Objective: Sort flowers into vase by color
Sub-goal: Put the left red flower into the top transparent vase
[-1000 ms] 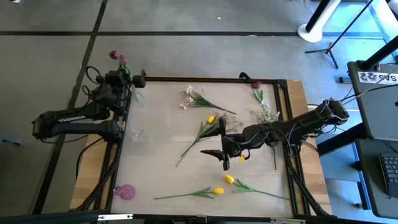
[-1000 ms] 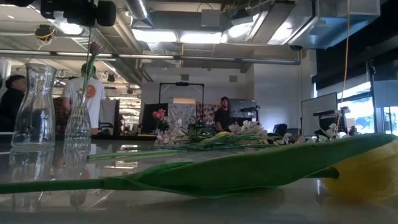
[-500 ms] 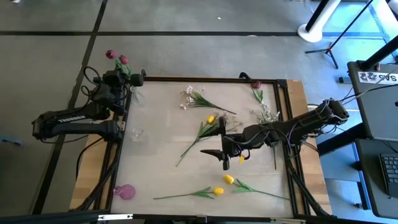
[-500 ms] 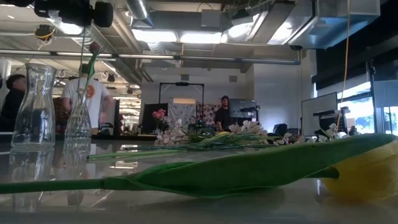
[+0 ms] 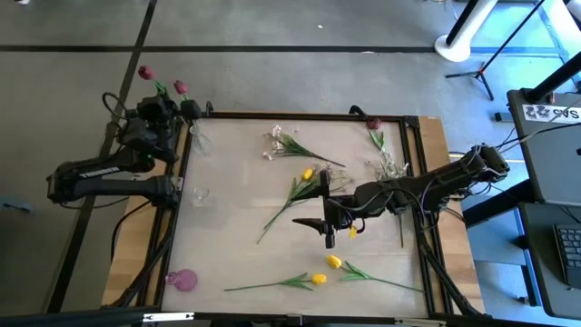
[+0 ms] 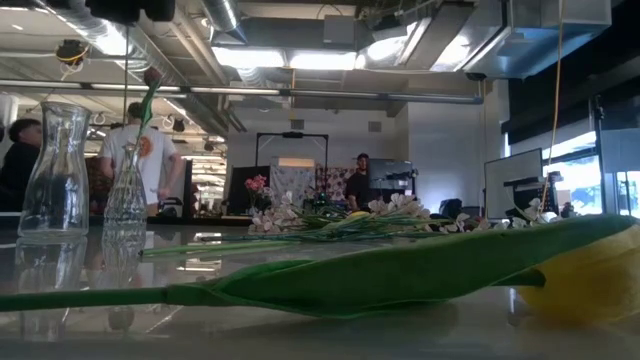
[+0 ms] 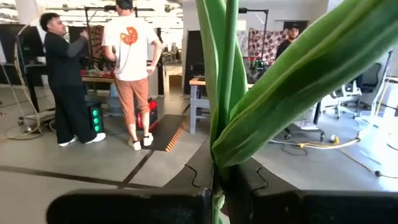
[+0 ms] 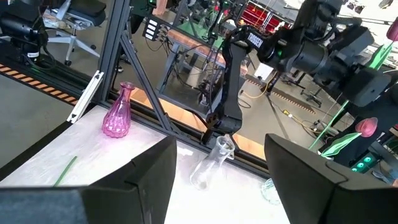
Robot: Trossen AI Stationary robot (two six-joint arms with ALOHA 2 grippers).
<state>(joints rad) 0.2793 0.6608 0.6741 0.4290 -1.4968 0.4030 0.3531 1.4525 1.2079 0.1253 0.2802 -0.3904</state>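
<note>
Left gripper (image 5: 172,116) is held above the table's far left corner, clenched on a dark red tulip with thin green stalk and long leaves (image 5: 145,73); in the left wrist view the stalk (image 7: 225,93) is seen pinched between the dark fingers (image 7: 186,186). The bloom is carried out past the table's far left edge. A second dark red tulip (image 5: 181,88) is seen standing in a slim clear glass vase (image 6: 126,195) at the far left corner; beside it, along the left edge, stands a wider clear glass carafe (image 6: 56,170).

Right gripper (image 5: 324,202) is held over the middle of the table, its fingers spread apart, nothing between them.

On the white table top (image 5: 236,245): a spray of tiny white blossoms (image 5: 277,141) lies near the far edge; a yellow tulip with green leaves (image 5: 307,174) lies at the centre, just beside the right gripper; two more yellow tulips (image 5: 320,279) (image 5: 334,262) lie near the near edge. Another dark red tulip (image 5: 373,123) lies at the far right corner, with a second white spray (image 5: 388,167) along the right edge. A pink glass vase (image 5: 182,280) stands at the near left corner.

Persons (image 7: 130,62) are seen standing in the room beyond.
</note>
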